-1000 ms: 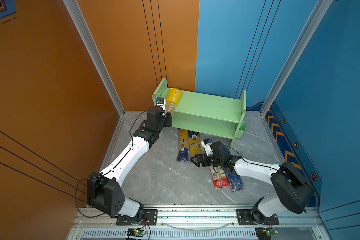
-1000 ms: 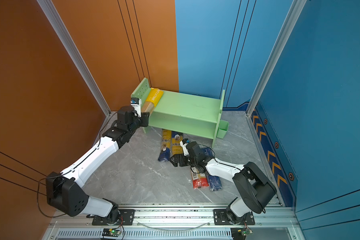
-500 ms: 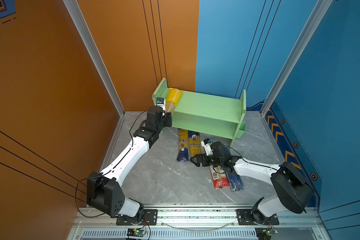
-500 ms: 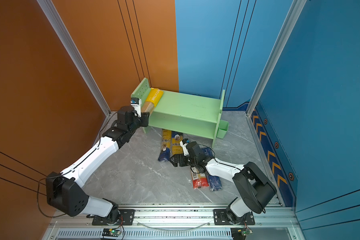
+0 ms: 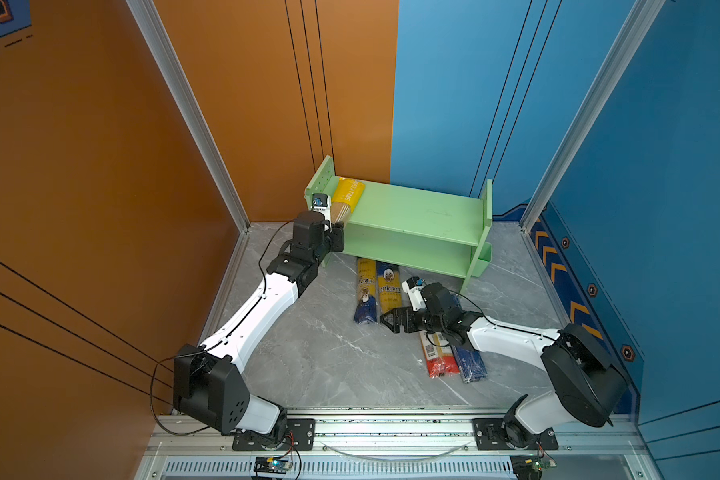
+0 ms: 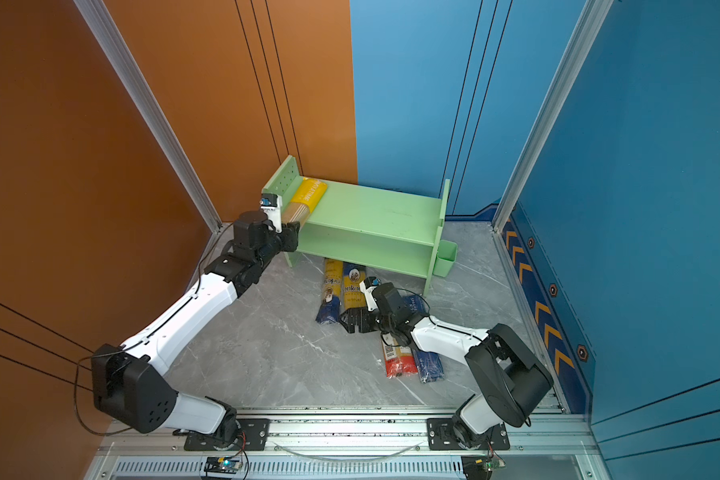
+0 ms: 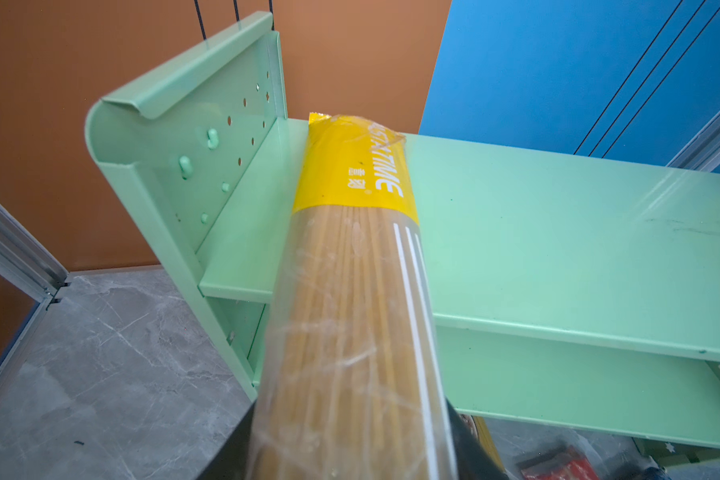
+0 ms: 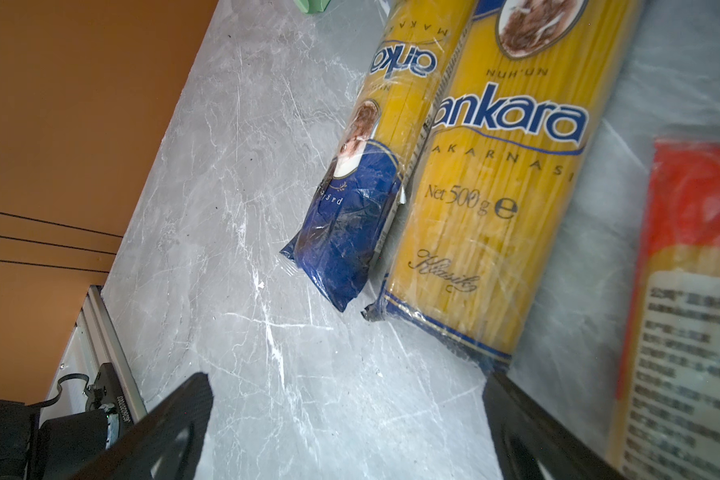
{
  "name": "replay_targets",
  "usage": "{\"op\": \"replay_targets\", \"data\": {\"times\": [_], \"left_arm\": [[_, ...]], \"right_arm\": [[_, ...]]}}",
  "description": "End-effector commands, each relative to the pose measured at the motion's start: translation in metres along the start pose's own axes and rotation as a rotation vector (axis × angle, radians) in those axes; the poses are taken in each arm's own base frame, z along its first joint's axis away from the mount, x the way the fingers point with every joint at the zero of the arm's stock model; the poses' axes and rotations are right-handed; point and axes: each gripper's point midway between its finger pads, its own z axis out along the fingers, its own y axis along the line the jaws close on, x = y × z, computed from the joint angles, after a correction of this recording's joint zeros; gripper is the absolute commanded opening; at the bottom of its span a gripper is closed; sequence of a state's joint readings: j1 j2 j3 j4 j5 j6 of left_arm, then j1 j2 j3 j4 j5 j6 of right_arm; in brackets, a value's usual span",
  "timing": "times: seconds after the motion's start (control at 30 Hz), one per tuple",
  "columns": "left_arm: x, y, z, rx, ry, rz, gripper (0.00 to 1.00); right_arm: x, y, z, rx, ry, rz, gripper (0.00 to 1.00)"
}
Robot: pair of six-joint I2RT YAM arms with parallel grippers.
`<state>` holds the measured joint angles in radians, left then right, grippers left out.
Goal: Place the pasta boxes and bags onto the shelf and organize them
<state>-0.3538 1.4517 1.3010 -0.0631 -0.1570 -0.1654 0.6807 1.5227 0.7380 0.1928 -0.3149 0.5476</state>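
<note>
Left claw [image 5: 336,237] clasps the near end of the yellow pack [image 7: 350,249]. Its far half lies on the shelf [image 5: 416,216] top deck beside the side panel [image 7: 208,145], long axis front to back, tail overhanging, so a push along its length should seat it. On the counter [image 5: 308,353], two ankara packs [image 5: 388,291] lie parallel, pointing from the shelf toward the robot. Right claw [image 5: 391,323], spread wide and empty, hovers at their near ends.

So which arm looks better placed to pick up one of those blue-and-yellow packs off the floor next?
The right arm, probably. Its jaws stand open and empty just by the near end of an ankara pack. The left arm has the yellow pack between its jaws, at the shelf.
</note>
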Motion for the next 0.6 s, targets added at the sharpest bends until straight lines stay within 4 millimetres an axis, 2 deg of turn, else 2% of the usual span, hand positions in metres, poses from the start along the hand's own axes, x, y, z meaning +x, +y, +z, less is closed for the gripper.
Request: {"op": "replay_targets", "data": {"times": [0.0, 0.57], "left_arm": [[-0.064, -0.005, -0.016, 0.018, -0.199, -0.031, 0.53], [-0.054, -0.008, -0.004, 0.026, -0.173, -0.031, 0.56]], "right_arm": [[0.005, 0.001, 0.002, -0.017, 0.011, -0.012, 1.00], [0.007, -0.001, 0.001, -0.015, 0.013, -0.009, 1.00]]}}
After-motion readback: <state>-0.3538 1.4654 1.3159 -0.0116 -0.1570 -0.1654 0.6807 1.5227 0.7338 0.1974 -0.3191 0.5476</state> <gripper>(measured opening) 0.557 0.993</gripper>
